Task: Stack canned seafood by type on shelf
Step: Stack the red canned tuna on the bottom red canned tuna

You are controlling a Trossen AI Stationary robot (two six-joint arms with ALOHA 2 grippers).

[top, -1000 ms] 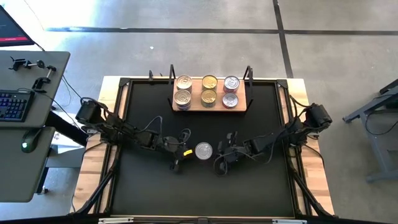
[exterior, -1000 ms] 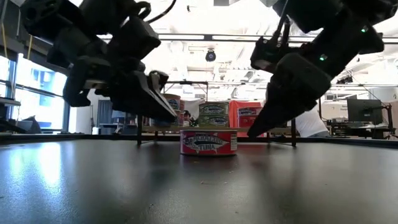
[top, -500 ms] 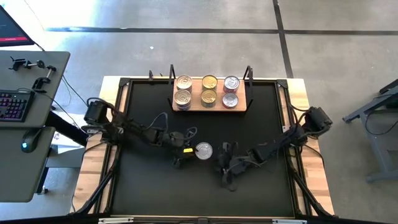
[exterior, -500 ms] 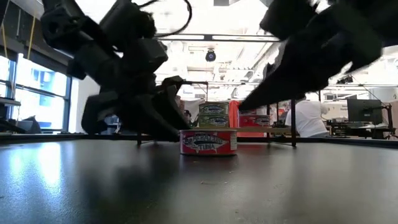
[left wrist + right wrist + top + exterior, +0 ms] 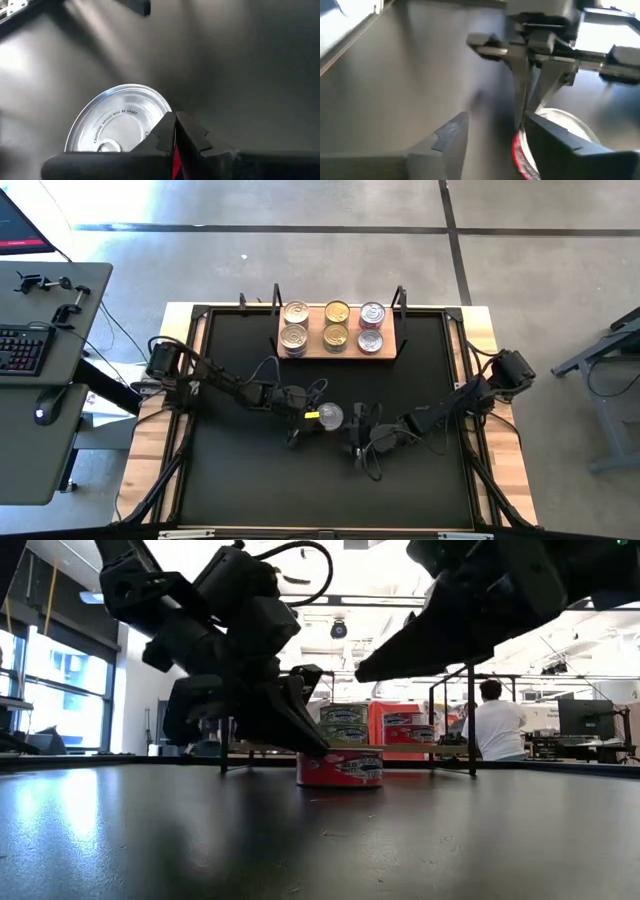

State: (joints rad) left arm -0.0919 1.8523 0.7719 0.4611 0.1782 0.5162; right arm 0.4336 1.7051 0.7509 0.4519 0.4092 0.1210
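Note:
One flat can of seafood (image 5: 331, 416), silver-lidded with a red label, stands on the black mat (image 5: 240, 480) mid-table. My left gripper (image 5: 312, 416) is shut at the can's left side. My right gripper (image 5: 358, 432) hovers open just right of the can, raised above it in the low view (image 5: 372, 668), touching nothing. The wooden shelf (image 5: 340, 348) stands at the far edge with stacked cans: silver at the left (image 5: 294, 336), gold in the middle (image 5: 336, 335), purplish at the right (image 5: 370, 339). My left gripper's shut fingertips (image 5: 175, 131) meet the can at its upper side wall, just under the lid's rim (image 5: 166, 111), on the can's left side. The fingers slant down from the table's left. The can stands flat on the mat, lid up.
Black posts (image 5: 277, 298) rise at the shelf's ends. A desk with a keyboard (image 5: 25, 350) stands left of the table. In the low view a person (image 5: 495, 725) shows in the room beyond. Bare mat lies on the near side of the can.
My left gripper has moved toward the table's right, up to the can's left side, rolling as it went. My right gripper has risen from beside the can and tipped closer to level.

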